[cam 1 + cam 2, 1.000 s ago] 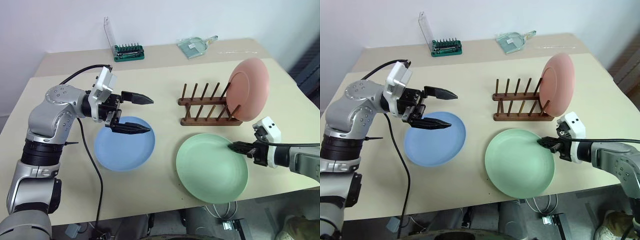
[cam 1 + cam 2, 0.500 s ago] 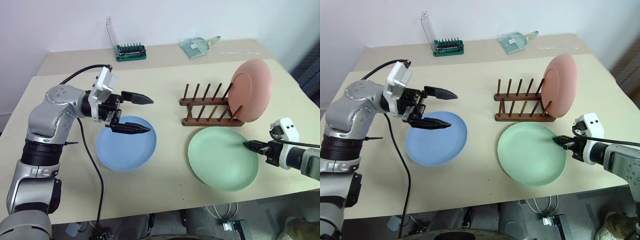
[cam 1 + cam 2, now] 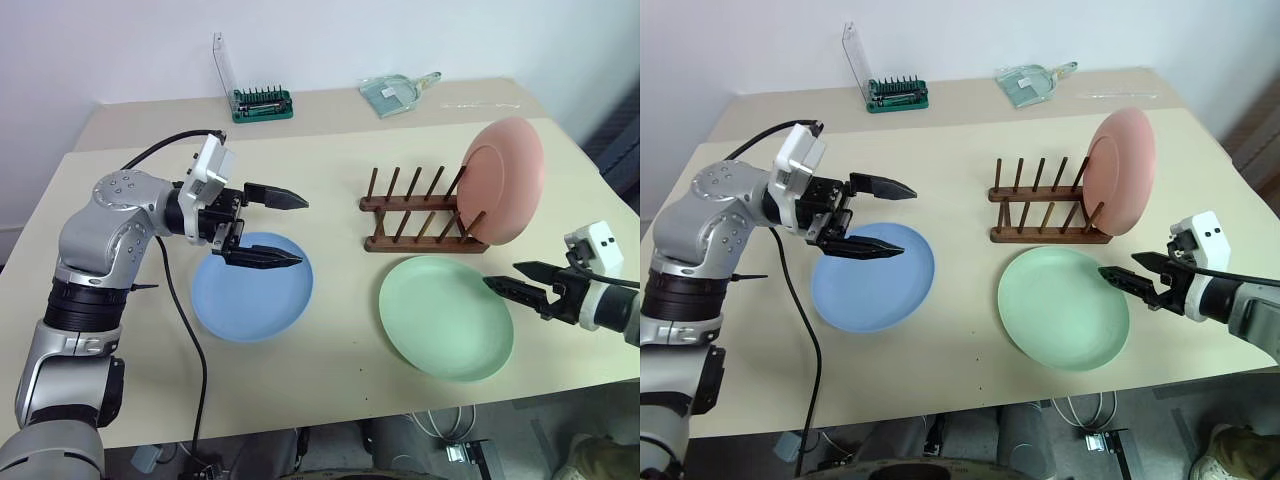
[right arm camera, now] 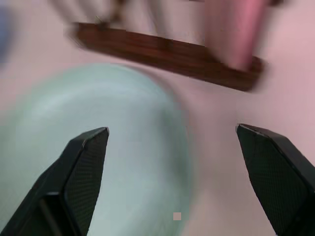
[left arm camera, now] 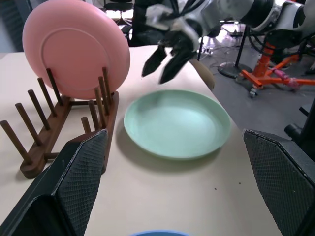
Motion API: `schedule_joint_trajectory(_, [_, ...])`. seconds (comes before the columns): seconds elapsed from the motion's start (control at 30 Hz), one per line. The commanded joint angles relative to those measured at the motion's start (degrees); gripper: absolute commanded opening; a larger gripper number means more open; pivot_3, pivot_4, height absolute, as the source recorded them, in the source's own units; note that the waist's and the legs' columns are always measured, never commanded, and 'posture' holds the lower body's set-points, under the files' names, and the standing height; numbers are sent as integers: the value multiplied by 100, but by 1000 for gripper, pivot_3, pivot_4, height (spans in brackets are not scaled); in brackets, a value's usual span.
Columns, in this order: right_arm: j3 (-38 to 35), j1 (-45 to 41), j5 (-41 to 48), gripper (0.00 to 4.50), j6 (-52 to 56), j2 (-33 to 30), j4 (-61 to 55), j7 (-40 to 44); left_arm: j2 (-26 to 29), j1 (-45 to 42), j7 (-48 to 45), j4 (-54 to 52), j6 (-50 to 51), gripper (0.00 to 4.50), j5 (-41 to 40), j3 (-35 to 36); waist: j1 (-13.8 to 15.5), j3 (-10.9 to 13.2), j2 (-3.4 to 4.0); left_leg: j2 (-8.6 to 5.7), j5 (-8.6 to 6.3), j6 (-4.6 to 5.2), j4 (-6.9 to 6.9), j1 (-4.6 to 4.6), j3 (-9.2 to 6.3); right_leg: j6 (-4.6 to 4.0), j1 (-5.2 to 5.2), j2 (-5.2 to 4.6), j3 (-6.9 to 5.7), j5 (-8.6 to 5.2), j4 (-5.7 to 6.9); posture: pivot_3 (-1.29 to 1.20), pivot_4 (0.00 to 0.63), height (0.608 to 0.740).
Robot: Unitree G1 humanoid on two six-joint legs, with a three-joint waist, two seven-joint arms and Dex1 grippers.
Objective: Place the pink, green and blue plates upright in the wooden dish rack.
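Three plates and one wooden dish rack (image 3: pixel 420 215) lie on the tabletop (image 3: pixel 330 135). The rack, taken as the landmark, carries two rows of upright pegs, five visible in each row. One pink plate (image 3: pixel 503 180) stands upright in the rack's right-end slot, leaning against the pegs there. One green plate (image 3: pixel 446 316) lies flat just in front of the rack, near its right half. One blue plate (image 3: pixel 251 286) lies flat to the left of the rack and somewhat nearer the front edge, well apart from it.

Two grippers are present. The left gripper (image 3: pixel 288 229) hangs over the blue plate's far edge, left of the rack, its two black fingers spread apart and holding nothing. The right gripper (image 3: pixel 520 278) sits at the green plate's right rim, in front of the rack's right end, fingers parted and empty; whether a fingertip touches the rim cannot be told.

Behind the rack, near the tabletop's back edge, are one green bit holder (image 3: pixel 260 102) with a raised clear lid and one clear flat item (image 3: pixel 392 91).

The left wrist view adds the rack's end face, the pink plate's underside and the floor beyond the tabletop edge; the right wrist view shows the rack's base rail beyond the green plate.
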Motion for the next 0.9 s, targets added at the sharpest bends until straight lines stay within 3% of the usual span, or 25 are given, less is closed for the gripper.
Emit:
schedule_joint_trajectory(0.03, [-615,100,532,4240,-210,-131,-539,662,34,-16,5,-141,-11,4500,-42,67,1,0,0,-1,0,0,1,1,2,0,2,-1,0,0,0,0,150,740])
schedule_joint_trajectory(0.13, [-713,497,440,4240,-611,-278,-1270,1198,25,-57,-22,-100,-15,4500,-40,60,1,0,0,2,-1,1,0,3,-1,0,2,2,-1,0,1,0,150,740])
schedule_joint_trajectory(0.4, [284,1662,-1714,4240,-2869,-860,-1961,2176,-43,-131,-88,20,-180,4500,80,-44,1,2,-5,-1,-1,1,3,9,5,2,8,-1,-2,-1,3,0,150,740])
schedule_joint_trajectory(0.6, [1011,1672,-2027,4240,-3153,-928,-2457,2168,-10,-74,-125,-55,-145,4500,57,-40,4,3,-5,2,0,-1,2,8,4,1,6,-1,-1,-1,3,0,150,740])
schedule_joint_trajectory(0.9, [1358,2334,-3075,4240,-3959,-1017,-1947,2419,19,-24,-74,-111,-103,4500,34,1,12,4,-8,-1,0,-1,3,7,2,1,8,-2,-2,-1,2,0,150,740])
